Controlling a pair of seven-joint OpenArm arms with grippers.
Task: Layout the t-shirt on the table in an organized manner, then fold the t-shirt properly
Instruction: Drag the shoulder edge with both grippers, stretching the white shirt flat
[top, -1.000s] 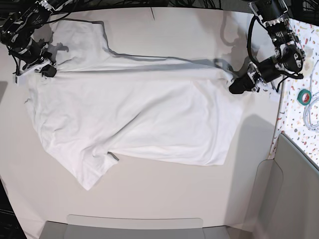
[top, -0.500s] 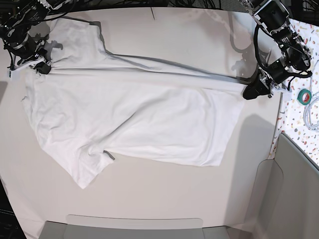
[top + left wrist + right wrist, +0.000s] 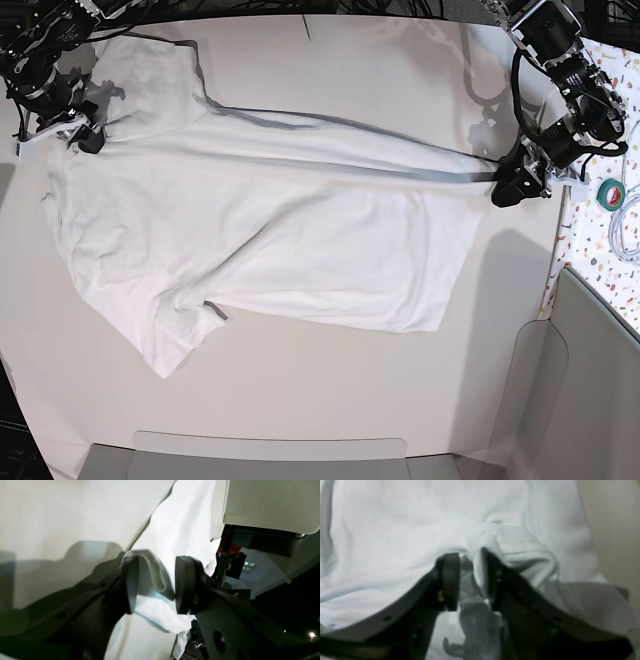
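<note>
Left hand (image 3: pixel 156 585) stands parted with a fold of the t-shirt (image 3: pixel 260 230) between its fingers; right hand (image 3: pixel 470 580), half-parted, likewise. Shirt stretches lengthwise between both hands across the desk (image 3: pixel 330 390).

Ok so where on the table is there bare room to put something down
Bare table runs along the near edge below the t-shirt, and along the far edge above it. Crowded at the shirt's two ends, where the left tool and right tool stand.

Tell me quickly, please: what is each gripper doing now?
Left gripper: jaws apart, a fold of the t-shirt loose between them.
Right gripper: jaws slightly apart, shirt cloth between them; grip cannot be told.
</note>
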